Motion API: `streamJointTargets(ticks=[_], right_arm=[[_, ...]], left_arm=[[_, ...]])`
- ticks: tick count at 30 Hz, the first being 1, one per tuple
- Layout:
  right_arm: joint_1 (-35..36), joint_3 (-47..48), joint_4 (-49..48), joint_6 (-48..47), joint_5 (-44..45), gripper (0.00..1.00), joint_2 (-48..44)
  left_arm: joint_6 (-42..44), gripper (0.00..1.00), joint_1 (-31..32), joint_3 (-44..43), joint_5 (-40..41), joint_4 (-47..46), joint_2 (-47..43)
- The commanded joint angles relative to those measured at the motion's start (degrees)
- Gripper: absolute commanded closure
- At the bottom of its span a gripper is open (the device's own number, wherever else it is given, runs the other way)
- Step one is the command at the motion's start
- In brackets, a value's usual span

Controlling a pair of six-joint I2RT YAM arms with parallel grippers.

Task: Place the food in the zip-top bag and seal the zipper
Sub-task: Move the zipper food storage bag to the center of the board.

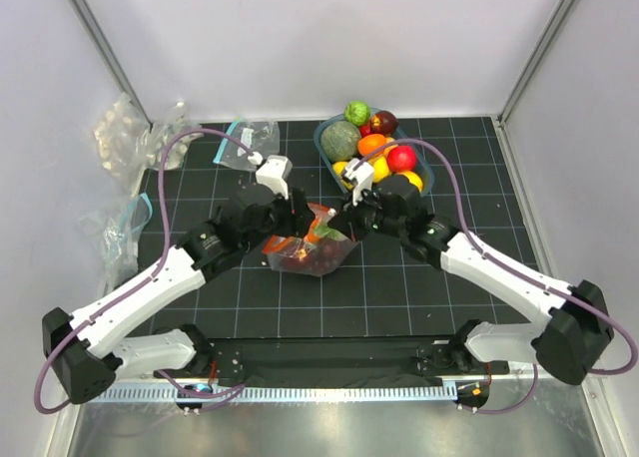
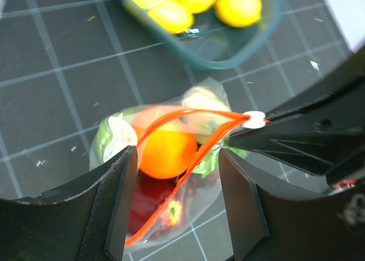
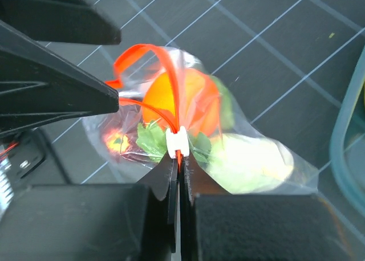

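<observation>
The zip-top bag [image 1: 305, 249] lies mid-table, a clear pouch with an orange [image 2: 167, 153], green leaves [image 3: 151, 140], a pale vegetable [image 3: 251, 164] and something dark red inside. Its orange-red zipper [image 2: 188, 115] gapes in a loop. My right gripper [image 3: 178, 158] is shut on the strip's end, just behind the white slider [image 3: 177, 142]. My left gripper [image 2: 177, 158] hangs open over the bag close beside the right one, with the strip running between its fingers [image 2: 122, 175] untouched. More food, lemons [image 2: 236, 4] and a red apple [image 1: 402, 158], lies in the basket.
A teal basket [image 1: 325, 143] of fruit stands at the back right, close behind the right gripper [image 1: 346, 216]. Clear bags with teal strips [image 1: 240, 138] lie at the back left and left edge [image 1: 125, 223], beside crumpled plastic [image 1: 120, 128].
</observation>
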State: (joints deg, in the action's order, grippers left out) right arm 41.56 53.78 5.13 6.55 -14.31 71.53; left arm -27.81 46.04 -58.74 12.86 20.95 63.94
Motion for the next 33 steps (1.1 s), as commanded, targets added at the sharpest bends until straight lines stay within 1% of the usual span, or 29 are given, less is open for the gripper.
streamJointTargets(ticks=[1,2,3,4,5,6,8,9,11,14,18,21,24,25,27,28,30,31,33], right_arm=[[0.27,0.54,3.04,2.86,-3.36,0.99,-6.22],[0.27,-0.16,3.05,2.77,-3.80,0.99,-7.27],[0.27,-1.38,3.14,2.51,-4.15,0.99,-8.93],[0.27,-1.92,3.05,2.07,-4.67,0.99,-9.82],[0.27,-2.27,3.22,1.98,-4.68,0.99,-10.52],[0.36,-2.54,3.40,1.98,-4.24,0.99,-11.05],[0.36,-2.63,4.45,1.54,-4.41,0.99,-12.37],[0.36,-2.89,4.45,1.37,-4.85,0.99,-12.72],[0.36,-2.98,4.37,0.75,-5.99,0.99,-13.08],[0.36,-2.98,4.63,0.05,-7.40,0.99,-12.91],[0.28,-2.80,4.89,-1.18,-10.30,0.99,-12.11],[0.28,-2.80,4.98,-1.62,-10.83,0.99,-11.67],[0.36,-2.80,4.89,-2.06,-12.50,0.99,-11.41],[0.62,-2.80,4.72,-2.15,-13.46,0.99,-11.41],[0.98,-2.80,4.54,-2.33,-13.90,0.99,-11.41],[0.98,-2.80,4.54,-2.68,-14.17,0.99,-11.50],[1.50,-2.72,4.46,-2.85,-14.35,0.99,-11.50],[1.68,-2.71,4.54,-2.94,-14.43,0.99,-11.58],[2.03,-2.71,4.46,-3.29,-14.70,0.99,-11.50]], left_arm=[[4.60,0.38,2.73,0.82,-1.61,-5.90,-1.98],[5.48,0.39,3.00,1.17,-4.83,-7.05,-1.98],[8.10,0.32,3.09,3.17,-7.21,-9.06,-2.15],[9.26,0.13,3.09,4.41,-10.28,-13.35,-2.33],[11.01,0.05,3.18,5.82,-12.58,-15.91,-2.68],[12.59,0.00,3.18,8.44,-19.30,-18.29,-3.03],[14.98,0.00,3.18,10.22,-20.33,-22.08,-4.17],[15.24,0.00,3.18,10.75,-18.51,-22.18,-4.61],[16.12,0.00,3.18,11.19,-17.35,-22.44,-5.76],[17.26,0.00,3.18,12.51,-18.66,-24.28,-7.33],[18.32,0.04,3.18,12.95,-20.94,-24.64,-9.01],[18.85,0.06,3.18,13.04,-21.47,-24.20,-10.68],[19.72,0.12,3.26,13.39,-23.49,-24.38,-11.64],[19.99,0.17,3.26,13.30,-24.28,-24.38,-11.39],[20.34,0.23,3.27,12.86,-25.51,-24.12,-10.51],[20.52,0.29,3.35,12.60,-26.22,-24.03,-9.98],[20.69,0.35,3.35,11.81,-28.40,-23.59,-8.58],[20.95,0.41,3.35,11.55,-29.03,-23.50,-8.22],[21.22,0.43,3.62,11.10,-30.17,-23.32,-7.43]])
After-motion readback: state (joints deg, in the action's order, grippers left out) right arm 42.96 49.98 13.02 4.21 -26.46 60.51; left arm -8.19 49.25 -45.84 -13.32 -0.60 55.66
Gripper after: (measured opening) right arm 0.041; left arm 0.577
